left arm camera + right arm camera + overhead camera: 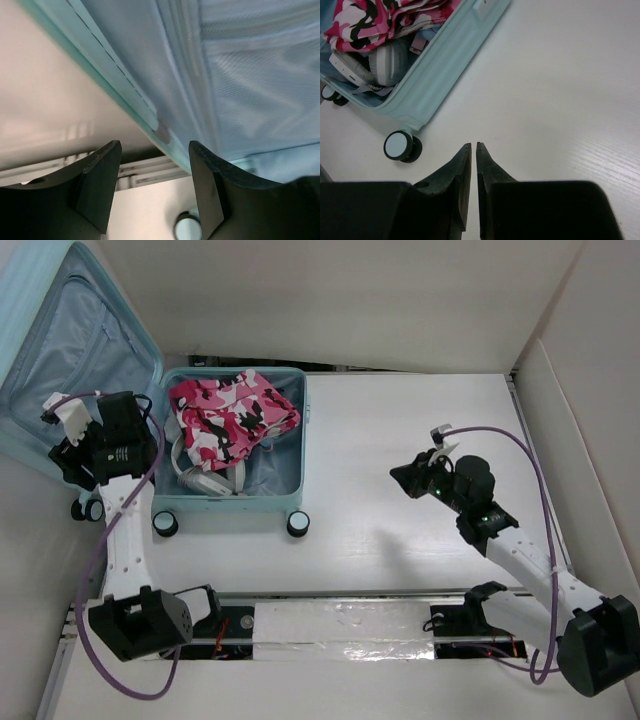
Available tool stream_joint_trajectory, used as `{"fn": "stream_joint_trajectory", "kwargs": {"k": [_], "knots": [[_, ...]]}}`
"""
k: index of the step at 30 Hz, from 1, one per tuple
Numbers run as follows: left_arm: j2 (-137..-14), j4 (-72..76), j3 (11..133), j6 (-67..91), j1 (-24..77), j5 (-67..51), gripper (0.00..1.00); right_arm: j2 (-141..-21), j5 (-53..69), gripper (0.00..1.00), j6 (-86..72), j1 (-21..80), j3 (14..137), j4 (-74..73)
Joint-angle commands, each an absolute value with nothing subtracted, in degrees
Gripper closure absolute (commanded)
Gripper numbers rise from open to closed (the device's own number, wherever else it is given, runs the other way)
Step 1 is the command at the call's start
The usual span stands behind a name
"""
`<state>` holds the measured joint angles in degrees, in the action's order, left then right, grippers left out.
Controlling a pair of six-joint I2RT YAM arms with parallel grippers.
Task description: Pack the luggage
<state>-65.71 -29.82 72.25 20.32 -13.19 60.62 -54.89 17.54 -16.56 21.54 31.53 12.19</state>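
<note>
The luggage point(225, 506) lies open in the upper left of the top view. Its base compartment sits flat on the table point(400, 420), and its lid point(70, 320) is tipped up and back toward the corner. A pink camouflage garment point(232, 412) and white headphones point(205, 480) already fill the base, so the job now looks like closing the case. That would explain the left gripper point(155, 145), which is up at the lid with its fingers spread and the aqua rim running down between them, placed to catch the edge. Whether it touches the rim is unclear. The right gripper point(473, 146) hangs over bare table right of the case, fingers pressed together on nothing, probably parked clear of the lid's swing.
</note>
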Motion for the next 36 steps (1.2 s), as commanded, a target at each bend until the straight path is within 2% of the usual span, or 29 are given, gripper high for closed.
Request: {"fn": "stream_joint_trajectory", "kwargs": {"k": [1,6,9,12,13,14,22,23,25,27,30,32,34,36], "knots": [[-65.0,-34.3,73.4,22.2,-15.6,60.2,0.46,-54.1,15.6,0.85,-13.4,24.0,35.2,12.1],[-68.4,-32.7,76.5,18.6,-15.6,61.6,0.43,-54.1,14.3,0.85,-13.0,26.5,35.5,12.0],[-70.3,-32.3,79.2,17.1,-15.6,61.9,0.46,-53.7,13.1,0.85,-12.6,27.6,35.9,11.3],[-74.3,-35.6,82.7,19.4,-19.4,56.0,0.53,-53.5,12.6,0.84,-12.0,28.1,36.5,10.5],[-74.8,-36.2,83.1,20.2,-23.8,52.6,0.55,-53.4,11.9,0.84,-11.9,28.1,36.5,10.3],[-75.4,-37.6,83.5,21.0,-23.8,51.1,0.61,-53.5,11.4,0.84,-11.8,28.6,36.4,10.5],[-73.7,-38.0,83.8,22.1,-23.3,51.0,0.85,-55.9,9.8,0.84,-11.3,30.9,37.8,9.4],[-73.5,-38.0,83.7,22.3,-22.0,51.8,0.93,-56.2,9.7,0.84,-11.2,30.9,37.9,9.2],[-72.9,-38.5,84.0,22.7,-16.9,53.1,1.00,-56.9,9.2,0.84,-11.0,31.5,38.2,9.0],[-72.1,-37.7,85.2,22.2,-9.3,49.1,1.00,-57.4,8.7,0.84,-10.9,31.5,38.3,9.2],[-68.7,-37.0,84.6,24.5,0.6,49.3,1.00,-60.9,7.2,0.83,-11.8,31.5,37.8,11.7],[-66.6,-35.9,82.7,26.4,9.6,47.3,1.00,-64.2,7.3,0.83,-11.3,31.5,40.1,8.2],[-62.3,-32.4,76.5,26.1,15.9,45.4,1.00,-65.3,6.3,0.83,-11.3,31.5,40.9,7.4],[-58.9,-28.5,69.6,25.4,17.7,38.5,1.00,-66.0,6.1,0.83,-11.9,31.5,39.8,9.7]]}}
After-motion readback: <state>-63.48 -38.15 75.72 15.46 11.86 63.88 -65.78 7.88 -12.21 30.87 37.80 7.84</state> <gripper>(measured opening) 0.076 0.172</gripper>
